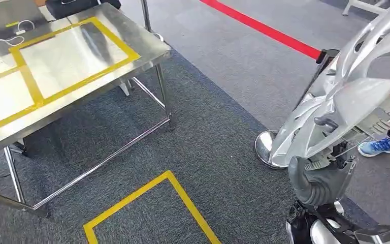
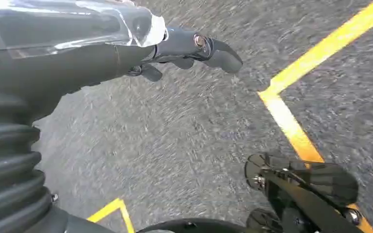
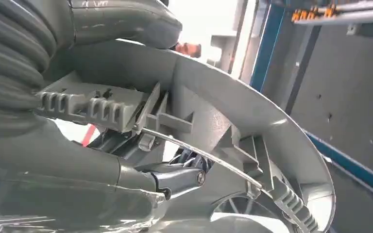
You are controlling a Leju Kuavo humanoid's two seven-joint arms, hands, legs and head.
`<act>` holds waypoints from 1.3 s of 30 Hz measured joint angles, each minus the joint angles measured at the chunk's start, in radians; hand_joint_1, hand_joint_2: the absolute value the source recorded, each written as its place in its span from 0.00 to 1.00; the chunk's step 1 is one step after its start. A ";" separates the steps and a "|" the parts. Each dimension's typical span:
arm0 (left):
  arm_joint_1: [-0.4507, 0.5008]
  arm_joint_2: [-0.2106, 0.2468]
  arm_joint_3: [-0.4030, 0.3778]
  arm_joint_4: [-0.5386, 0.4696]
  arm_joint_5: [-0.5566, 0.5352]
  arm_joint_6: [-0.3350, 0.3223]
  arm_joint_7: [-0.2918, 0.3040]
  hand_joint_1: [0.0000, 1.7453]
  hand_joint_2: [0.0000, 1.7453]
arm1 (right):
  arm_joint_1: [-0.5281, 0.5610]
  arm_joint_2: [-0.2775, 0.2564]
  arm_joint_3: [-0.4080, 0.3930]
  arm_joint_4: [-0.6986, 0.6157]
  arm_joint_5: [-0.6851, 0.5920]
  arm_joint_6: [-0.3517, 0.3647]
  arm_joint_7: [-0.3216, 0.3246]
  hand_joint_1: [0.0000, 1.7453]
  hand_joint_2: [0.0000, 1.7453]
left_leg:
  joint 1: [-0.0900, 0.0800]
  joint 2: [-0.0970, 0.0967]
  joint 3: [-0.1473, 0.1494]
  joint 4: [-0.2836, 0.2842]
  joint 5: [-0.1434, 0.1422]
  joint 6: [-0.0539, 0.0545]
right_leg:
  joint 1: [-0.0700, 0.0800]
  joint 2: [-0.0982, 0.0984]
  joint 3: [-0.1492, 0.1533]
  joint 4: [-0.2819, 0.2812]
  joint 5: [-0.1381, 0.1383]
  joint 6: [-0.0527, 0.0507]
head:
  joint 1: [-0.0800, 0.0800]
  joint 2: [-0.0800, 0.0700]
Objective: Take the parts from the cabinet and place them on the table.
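My right hand [image 1: 321, 170] grips a large silver wheel cover [image 1: 353, 86], held upright at the right of the head view. In the right wrist view the thumb [image 3: 121, 22] and fingers [image 3: 175, 177] clamp the ribbed rim of the wheel cover [image 3: 252, 116]. The steel table [image 1: 147, 56] with yellow tape rectangles stands at the upper left, well away from the part. My left hand [image 2: 126, 53] hangs over the grey carpet with its fingers [image 2: 213, 51] stretched out and nothing in them.
A yellow taped square [image 1: 147, 203] marks the carpet below the table. A red floor line [image 1: 264, 28] runs across the back. A stanchion base [image 1: 266, 150] stands behind the wheel cover, and a person's blue shoe [image 1: 378, 146] is at the right edge. White cable [image 1: 15, 33] lies on the table.
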 joint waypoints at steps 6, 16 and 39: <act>-0.005 0.005 0.004 0.000 0.002 -0.002 0.001 0.00 1.00 | -0.007 0.001 -0.002 0.001 -0.003 -0.001 0.000 1.00 1.00 | -0.026 0.058 0.119 -0.239 0.069 0.030 | 0.006 -0.060 0.011 -0.004 -0.008 0.021 | 0.002 0.000; -0.002 -0.005 0.014 0.000 0.011 -0.010 0.014 0.00 1.00 | -0.010 0.000 -0.003 0.003 -0.010 -0.017 0.000 1.00 1.00 | 0.000 -0.077 0.140 -0.252 0.087 0.050 | 0.001 0.066 -0.084 0.162 -0.037 0.046 | 0.012 0.000; 0.001 -0.004 0.048 0.000 0.018 0.002 0.049 0.00 1.00 | -0.023 0.001 -0.008 0.012 -0.019 -0.005 0.000 1.00 1.00 | -0.004 0.031 0.139 -0.253 0.078 0.040 | -0.004 -0.052 0.021 -0.005 -0.014 0.055 | 0.001 0.000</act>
